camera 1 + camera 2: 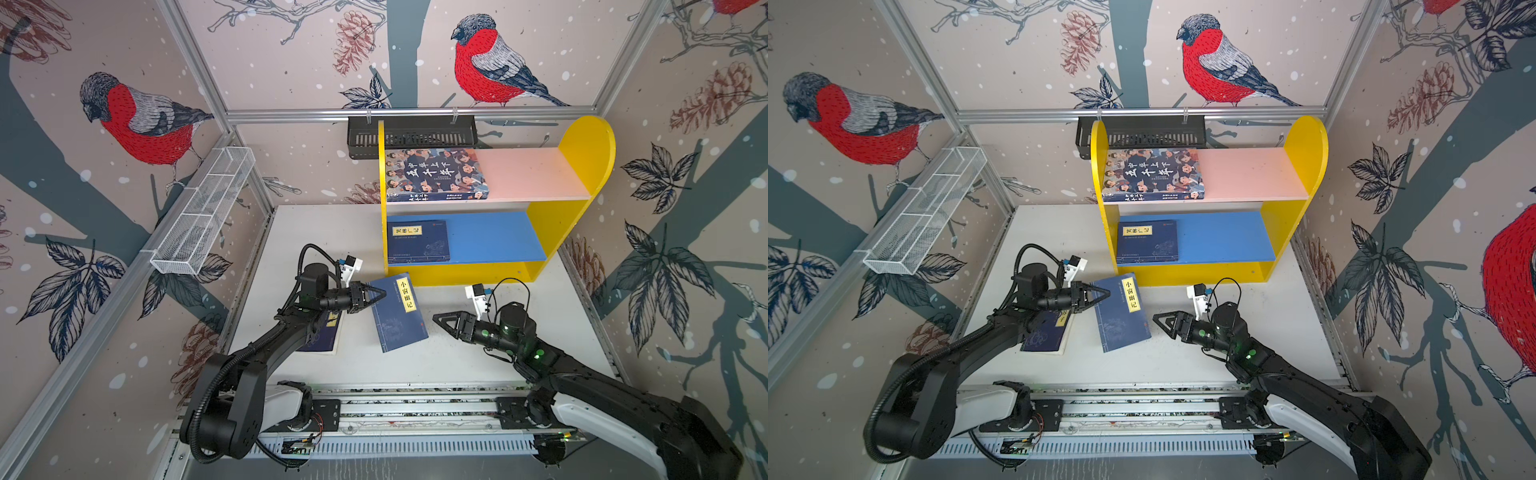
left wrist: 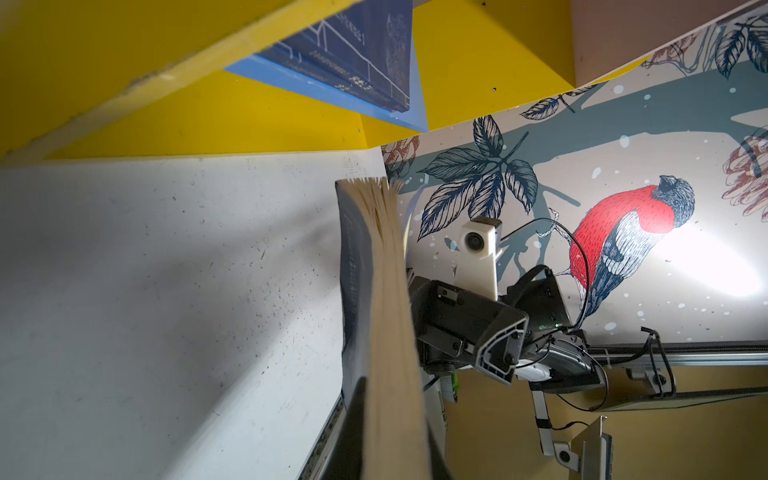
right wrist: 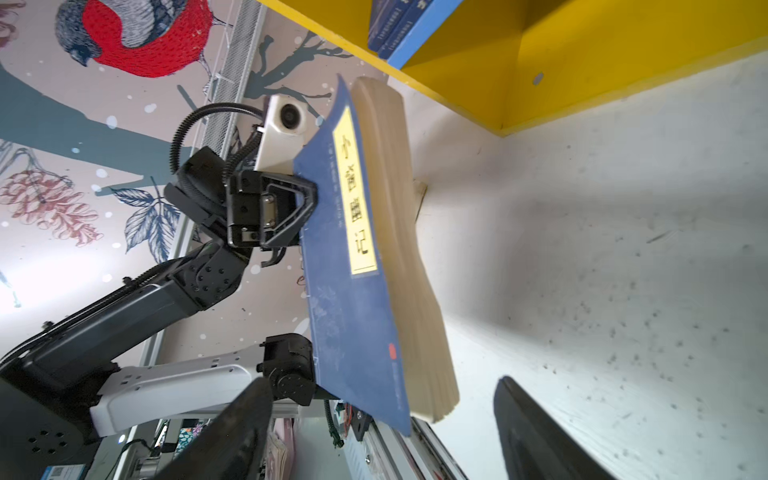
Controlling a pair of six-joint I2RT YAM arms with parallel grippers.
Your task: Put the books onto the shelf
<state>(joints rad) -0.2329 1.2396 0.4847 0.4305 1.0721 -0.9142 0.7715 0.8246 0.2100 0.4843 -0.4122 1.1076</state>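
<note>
Left gripper (image 1: 380,294) clamps navy paperback (image 1: 401,320) at one edge; right gripper (image 1: 438,321) jaws apart. We expect sagging pages, possible slip.

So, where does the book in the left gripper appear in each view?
Top view: book mid-table, before the shelf.
Top view: book, same place.
Left wrist: book edge-on, close up.
Right wrist: book cover, label showing.
Shared landmark: the yellow shelf.

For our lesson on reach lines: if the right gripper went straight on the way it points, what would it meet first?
Probably the book that the left gripper holds, at its page edge. The right gripper, open, points at it with only air between; exact height is unclear.
</note>
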